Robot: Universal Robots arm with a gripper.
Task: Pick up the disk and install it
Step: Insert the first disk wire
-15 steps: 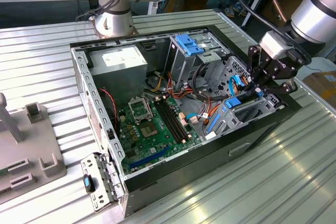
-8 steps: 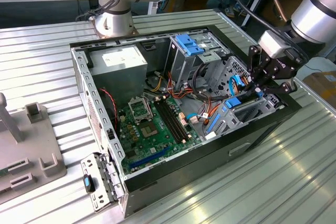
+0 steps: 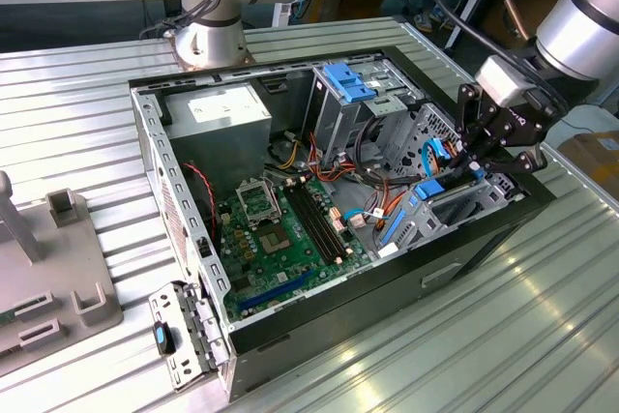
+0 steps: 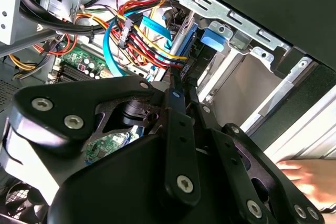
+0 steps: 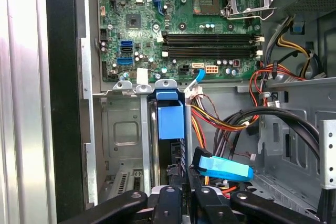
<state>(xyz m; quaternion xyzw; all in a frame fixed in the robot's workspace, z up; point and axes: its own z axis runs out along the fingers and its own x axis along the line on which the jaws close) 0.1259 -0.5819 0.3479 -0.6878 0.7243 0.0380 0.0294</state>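
**Operator:** Where did the disk sit?

**Logger:** You had the disk (image 5: 170,123) on edge in the drive cage (image 5: 123,129) slot, centre of the first wrist view, probably so its blue rails could ride the guides. Your pincer (image 3: 474,163) hung right over it, at the right of the exterior view.

**Operator:** Gripping it?

**Logger:** Cannot tell. The wire bundle (image 5: 220,121) and a blue connector (image 5: 223,169) crowded you just beside the slot.
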